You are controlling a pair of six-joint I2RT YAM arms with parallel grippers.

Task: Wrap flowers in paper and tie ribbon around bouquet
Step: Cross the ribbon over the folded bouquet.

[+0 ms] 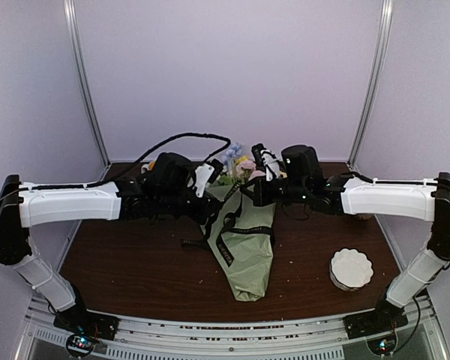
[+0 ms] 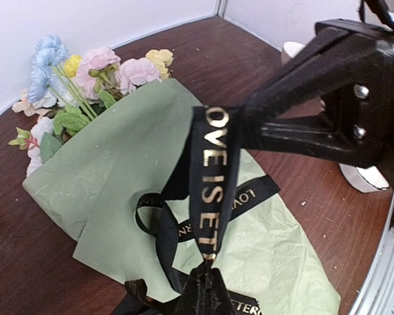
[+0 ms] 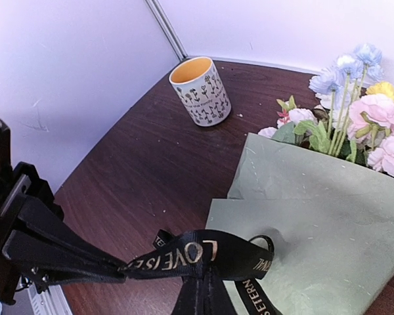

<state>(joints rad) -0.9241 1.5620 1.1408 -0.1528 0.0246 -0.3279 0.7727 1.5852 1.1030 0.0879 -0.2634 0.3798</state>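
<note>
Bouquet (image 1: 247,255) lies on the surface (image 1: 135,262), flowers (image 3: 354,111) already wrapped in paper (image 2: 118,170). The ribbon (image 2: 209,164) loops loosely over the bouquet's middle. Left fingers (image 2: 207,287) and right fingers (image 3: 196,296) each pinch it, taut between them — tying appears unfinished, no tight knot visible.

Left arm (image 1: 67,204) and right arm (image 1: 390,199): each rises from its base at the near edge of the worktop (image 1: 135,270), bends at an outer elbow and reaches level toward the centre, wrists angled slightly down. Left gripper (image 3: 121,268): fingers pressed together, pinching the ribbon (image 3: 184,252). Right gripper (image 2: 246,129): fingers likewise closed on the same ribbon. The two grippers are near each other but apart, tips facing, above the worktop.
</note>
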